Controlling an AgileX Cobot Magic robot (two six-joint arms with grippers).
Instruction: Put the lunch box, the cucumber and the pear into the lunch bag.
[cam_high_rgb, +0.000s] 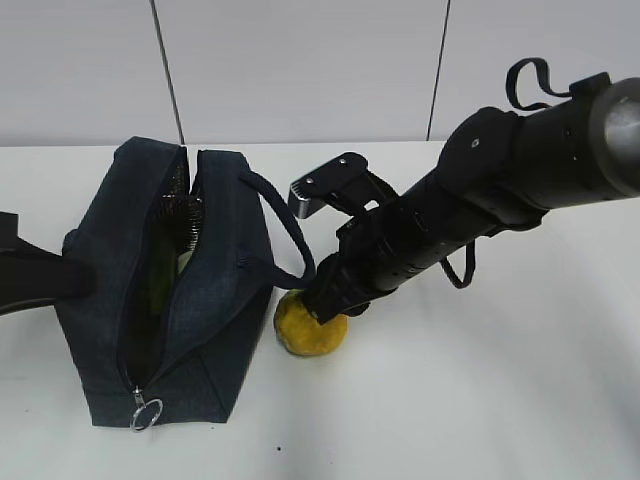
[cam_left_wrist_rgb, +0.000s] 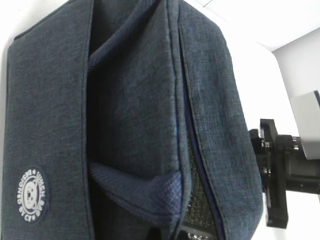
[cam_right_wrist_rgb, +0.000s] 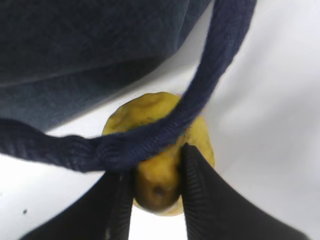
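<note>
Exterior, left wrist and right wrist views. The pear (cam_high_rgb: 309, 330) is shown on the white table (cam_high_rgb: 480, 400), just beside the right flank of the lunch bag (cam_high_rgb: 215, 330), and is pinched between the two dark fingers (cam_right_wrist_rgb: 200, 200) of the right gripper (cam_right_wrist_rgb: 156, 192). A padded handle loop (cam_right_wrist_rgb: 170, 125) is draped across the pear's top, so a lift is judged likely to snag it. The bag is unzipped, its ring pull (cam_high_rgb: 146, 410) at the near end; something green, possibly the cucumber, is glimpsed inside. The lunch box cannot be made out. The left arm (cam_high_rgb: 40, 275) is held beside the bag, perhaps steadying it; its fingers are shut
</note>
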